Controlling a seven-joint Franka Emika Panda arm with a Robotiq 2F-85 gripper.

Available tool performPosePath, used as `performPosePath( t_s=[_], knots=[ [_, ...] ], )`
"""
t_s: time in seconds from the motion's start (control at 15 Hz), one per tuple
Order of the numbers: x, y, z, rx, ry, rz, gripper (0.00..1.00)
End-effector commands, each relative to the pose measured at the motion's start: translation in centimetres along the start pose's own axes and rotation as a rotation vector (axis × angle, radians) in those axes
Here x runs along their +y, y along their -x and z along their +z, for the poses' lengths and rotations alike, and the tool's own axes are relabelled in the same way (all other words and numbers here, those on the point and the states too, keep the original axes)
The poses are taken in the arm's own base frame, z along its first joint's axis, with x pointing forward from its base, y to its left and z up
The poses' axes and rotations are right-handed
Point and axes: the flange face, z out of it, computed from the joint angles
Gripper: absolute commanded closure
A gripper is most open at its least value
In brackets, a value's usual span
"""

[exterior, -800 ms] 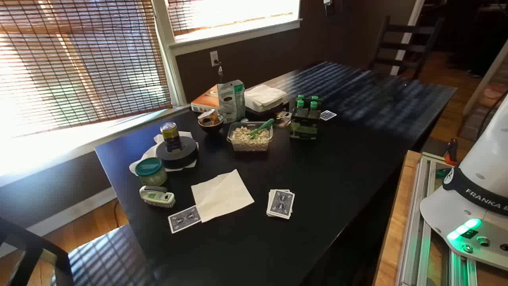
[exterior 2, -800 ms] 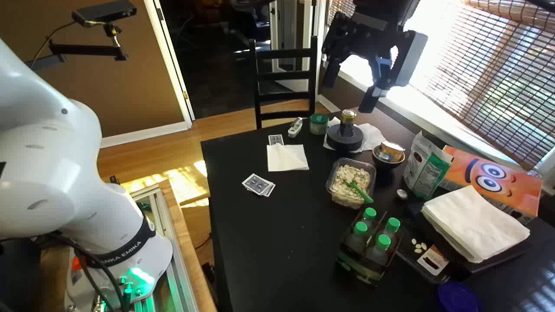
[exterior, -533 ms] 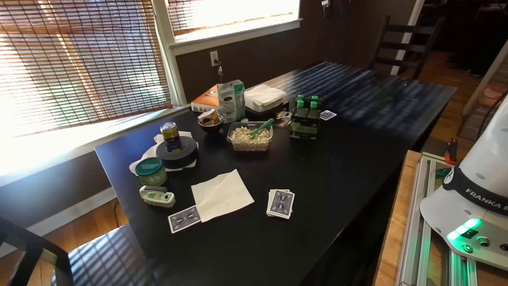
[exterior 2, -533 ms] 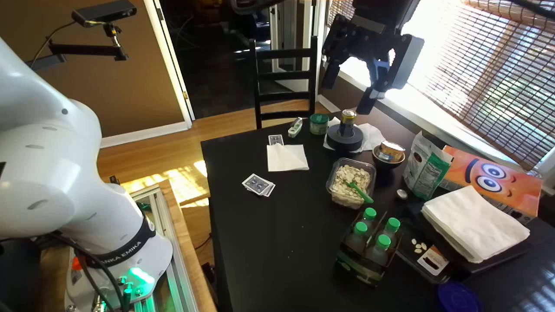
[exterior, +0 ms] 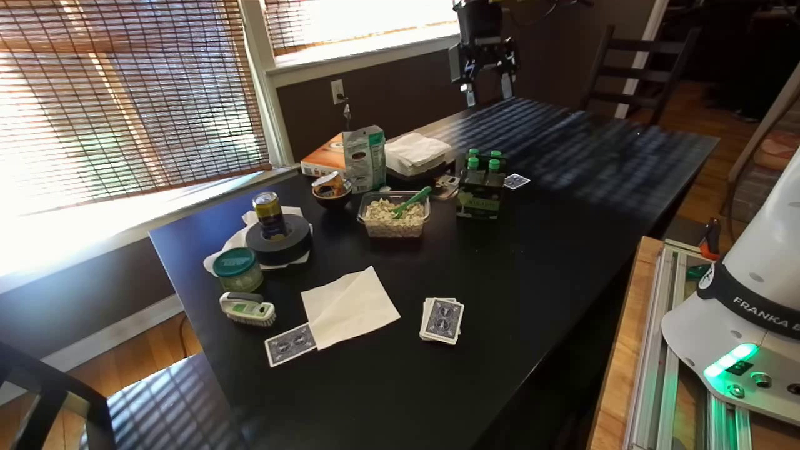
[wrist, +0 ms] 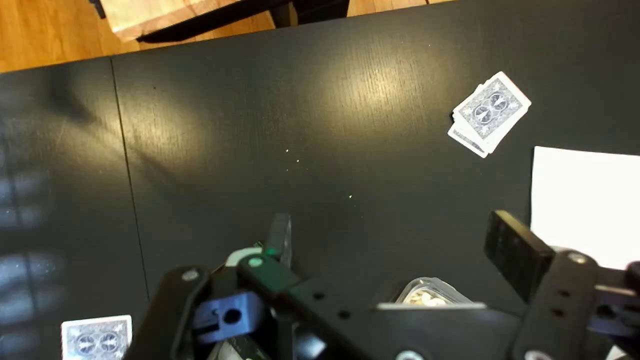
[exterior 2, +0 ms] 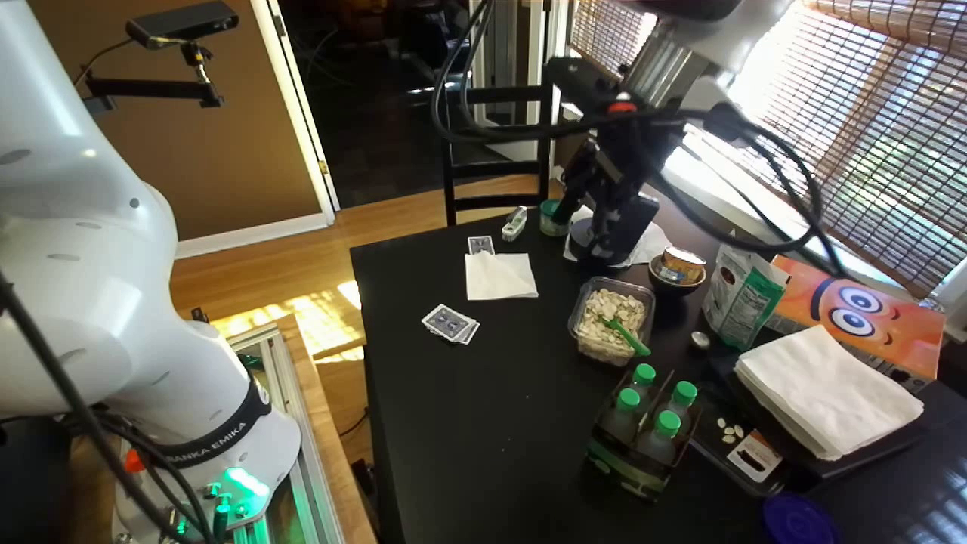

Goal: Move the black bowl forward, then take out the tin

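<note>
The gripper (wrist: 393,231), spread wide and holding nothing, hangs above the table (wrist: 350,125). In an exterior view the bottles (exterior 2: 662,438) stand nearest, then the dish (exterior 2: 603,352); just past it rests the bowl (exterior 2: 674,288), the tin (exterior 2: 682,264) inside and rising above the rim, with the bag (exterior 2: 740,293) just beside. Step in hand, presumably the approach to the bowl: descend clear of the bag and the tin, pinch bare rim, and slide the bowl slowly and level, lest the tin tip.
</note>
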Motion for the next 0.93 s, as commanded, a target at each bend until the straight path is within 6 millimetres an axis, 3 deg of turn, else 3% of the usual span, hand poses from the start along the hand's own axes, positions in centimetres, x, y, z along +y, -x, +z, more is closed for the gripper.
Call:
performPosePath(
  t_s=[0.0, 0.27, 0.53, 0.87],
  knots=[
    [-3.0, -2.0, 2.9, -0.028, 0.009, 0.19, 0.0],
    [-6.9, -2.3, 2.9, -0.07, -0.01, 0.363, 0.0],
    [-11.0, -1.3, -0.1, -0.017, -0.076, 0.106, 0.0],
    [-12.6, -1.2, -3.7, 0.091, -0.023, -0.163, 0.0]
  ],
)
